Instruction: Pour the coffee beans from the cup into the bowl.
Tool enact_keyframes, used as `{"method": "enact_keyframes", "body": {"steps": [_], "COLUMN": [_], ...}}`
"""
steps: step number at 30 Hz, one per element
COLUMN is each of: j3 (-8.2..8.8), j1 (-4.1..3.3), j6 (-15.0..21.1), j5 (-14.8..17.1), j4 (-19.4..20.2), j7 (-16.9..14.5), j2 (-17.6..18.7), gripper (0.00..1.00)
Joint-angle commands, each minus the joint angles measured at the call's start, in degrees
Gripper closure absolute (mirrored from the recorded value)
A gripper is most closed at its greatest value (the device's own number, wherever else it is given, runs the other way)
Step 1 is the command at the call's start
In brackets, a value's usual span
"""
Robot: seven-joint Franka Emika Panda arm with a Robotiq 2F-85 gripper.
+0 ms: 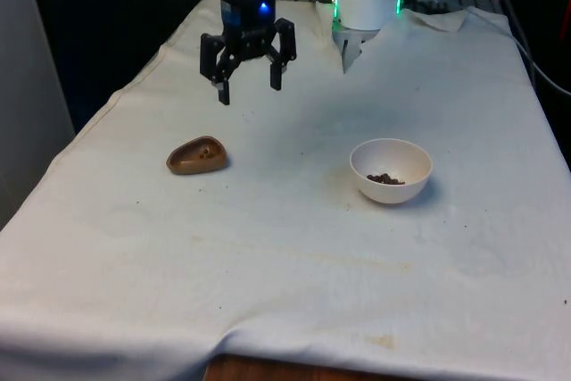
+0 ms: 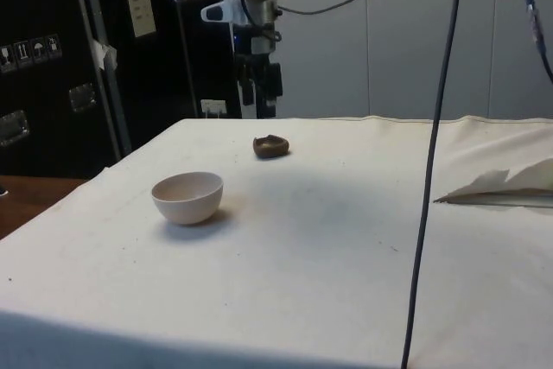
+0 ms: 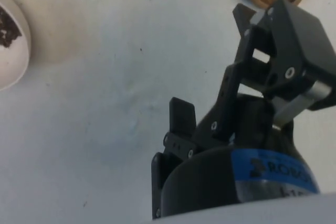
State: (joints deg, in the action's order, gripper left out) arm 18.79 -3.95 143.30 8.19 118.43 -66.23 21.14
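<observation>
Front view gives you a round white bowl (image 1: 391, 169) with a few dark coffee beans (image 1: 385, 179) inside, standing on the white cloth (image 1: 294, 247). Well apart, toward the front view's left, sits the brown, rounded-triangular cup (image 1: 196, 155), holding some beans too. Your gripper (image 1: 249, 85) hangs above it, fingers spread, grasping nothing.

You are working in a robotics lab. Note the cloth-covered table (image 2: 346, 239), black equipment cabinets (image 2: 52, 58) with label stickers, and hanging cables (image 2: 436, 153).
</observation>
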Motion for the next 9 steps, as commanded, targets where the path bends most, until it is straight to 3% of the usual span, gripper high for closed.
{"method": "enact_keyframes", "body": {"steps": [1,9], "j3": [0.29,-1.26], "j1": [-0.69,0.00], "j6": [-1.3,-2.9], "j5": [-1.5,-1.8], "j4": [-0.2,-0.5], "j7": [1.4,2.1], "j2": [-0.5,-1.2], "gripper": [0.00,0.00]}}
